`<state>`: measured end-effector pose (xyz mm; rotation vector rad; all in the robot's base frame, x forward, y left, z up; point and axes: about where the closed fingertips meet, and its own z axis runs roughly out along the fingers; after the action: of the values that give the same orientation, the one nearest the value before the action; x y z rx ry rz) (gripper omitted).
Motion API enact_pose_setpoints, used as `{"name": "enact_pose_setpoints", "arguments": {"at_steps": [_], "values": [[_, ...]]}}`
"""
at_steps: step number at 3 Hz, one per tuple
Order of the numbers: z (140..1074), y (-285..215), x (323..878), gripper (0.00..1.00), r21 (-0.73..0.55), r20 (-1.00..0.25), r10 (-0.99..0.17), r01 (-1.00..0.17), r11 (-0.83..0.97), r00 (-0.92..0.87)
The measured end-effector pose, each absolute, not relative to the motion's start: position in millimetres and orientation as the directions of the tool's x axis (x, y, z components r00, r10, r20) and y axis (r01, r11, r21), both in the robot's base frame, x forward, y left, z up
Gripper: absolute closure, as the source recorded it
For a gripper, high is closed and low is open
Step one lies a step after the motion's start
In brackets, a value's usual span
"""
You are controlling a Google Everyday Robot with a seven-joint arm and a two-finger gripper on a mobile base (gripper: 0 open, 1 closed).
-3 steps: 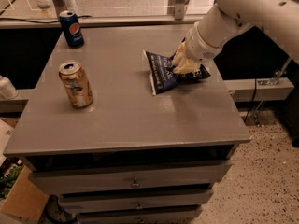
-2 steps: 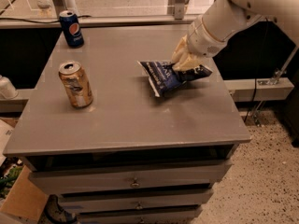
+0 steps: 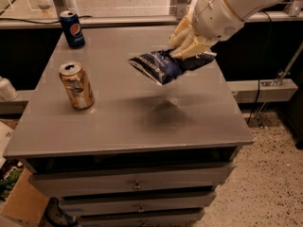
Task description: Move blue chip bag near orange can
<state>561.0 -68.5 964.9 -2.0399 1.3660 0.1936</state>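
The blue chip bag (image 3: 166, 65) is dark navy with white lettering and hangs tilted in the air above the middle of the grey table (image 3: 132, 126), casting a shadow below it. My gripper (image 3: 188, 45) is shut on the bag's upper edge, reaching in from the upper right. The orange can (image 3: 76, 85) stands upright on the left part of the table, well to the left of the bag.
A blue Pepsi can (image 3: 72, 29) stands at the table's far left corner. The table has drawers below its front edge. A cardboard box (image 3: 21, 200) lies on the floor at the lower left. A ledge runs behind the table.
My gripper has lifted the blue chip bag off the table and carried it left, toward the middle of the table. The cans have not moved.
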Motion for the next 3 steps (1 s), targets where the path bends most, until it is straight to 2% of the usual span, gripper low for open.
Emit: {"name": "enact_pose_setpoints", "arguments": {"at_steps": [3], "values": [[958.7, 9.1, 461.9, 1.0, -0.472, -0.508, -0.517, -0.724, -0.502, 0.689]]}}
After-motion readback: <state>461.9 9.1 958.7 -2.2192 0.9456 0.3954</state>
